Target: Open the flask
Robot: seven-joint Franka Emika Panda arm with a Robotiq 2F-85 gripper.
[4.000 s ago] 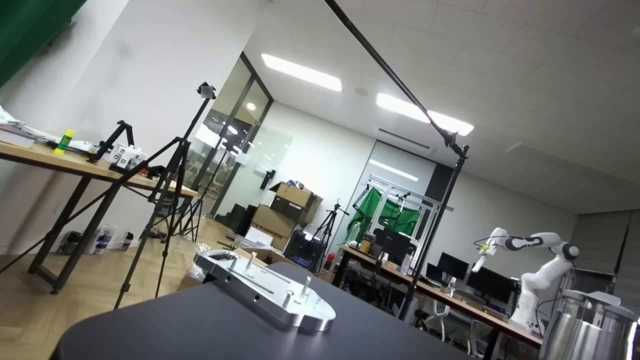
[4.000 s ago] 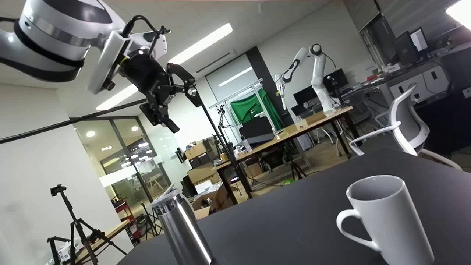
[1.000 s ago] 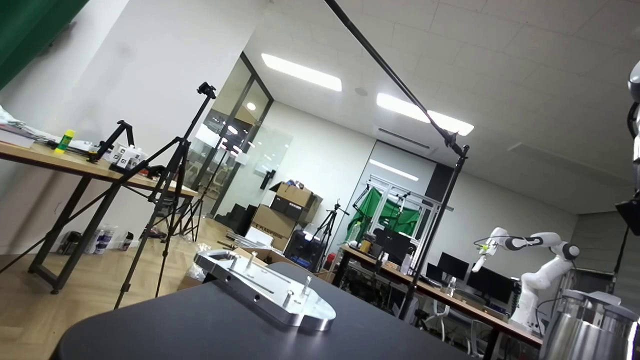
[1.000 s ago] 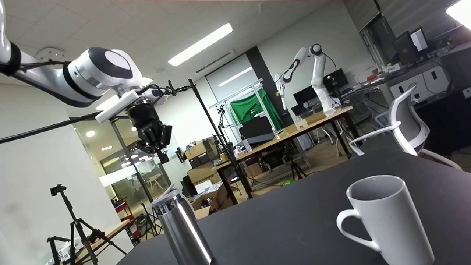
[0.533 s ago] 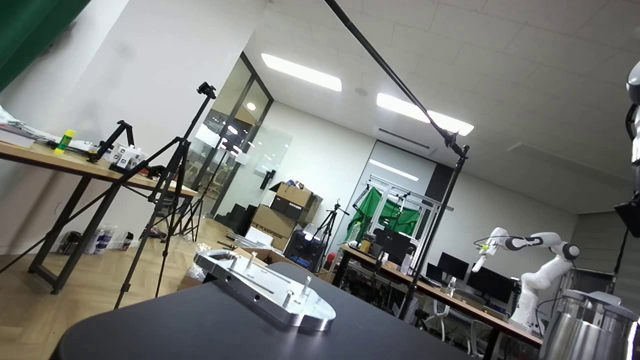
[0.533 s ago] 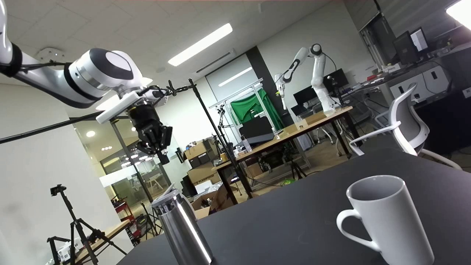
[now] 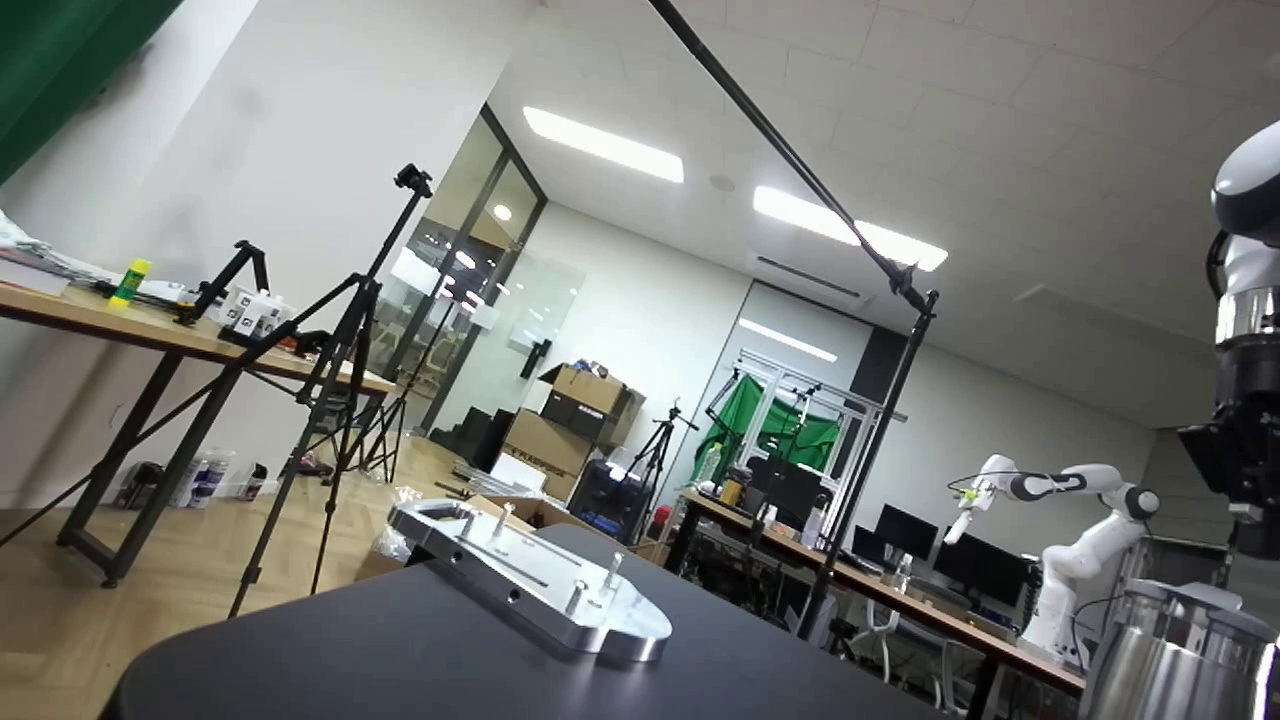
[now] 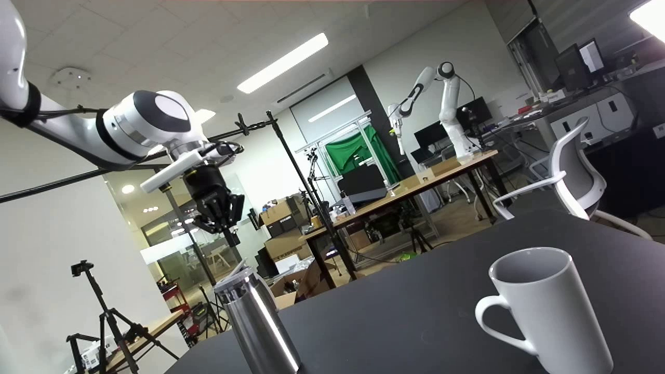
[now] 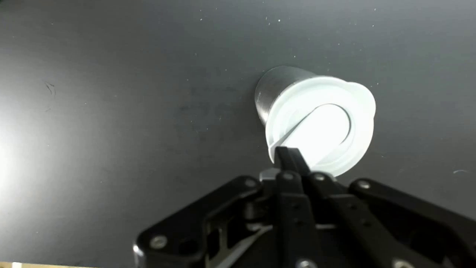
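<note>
The flask is a silver steel cylinder with a pale lid; it stands on the dark table in both exterior views point(image 7: 1175, 665) point(image 8: 260, 327). Seen from above in the wrist view, its round white lid point(image 9: 359, 149) has a spout bulge and a long white tab point(image 9: 323, 128) across it. That tab sticks up at a slant in an exterior view point(image 8: 239, 267). My gripper point(image 8: 234, 240) hangs just above the lid, a small gap apart. Its black fingertips point(image 9: 284, 158) are together with nothing between them and cover the near end of the tab in the wrist view.
A white mug point(image 8: 553, 311) stands on the dark table point(image 8: 395, 322), handle towards the flask. A metal plate with upright pegs point(image 7: 540, 580) lies on the tabletop point(image 7: 450, 660). A black pole point(image 7: 870, 450) and a second white arm point(image 7: 1080, 560) are in the background.
Several seconds ago the jaws were apart; a second ago they were together. Since then the gripper has come down a little towards the flask's lid. The flask has not moved.
</note>
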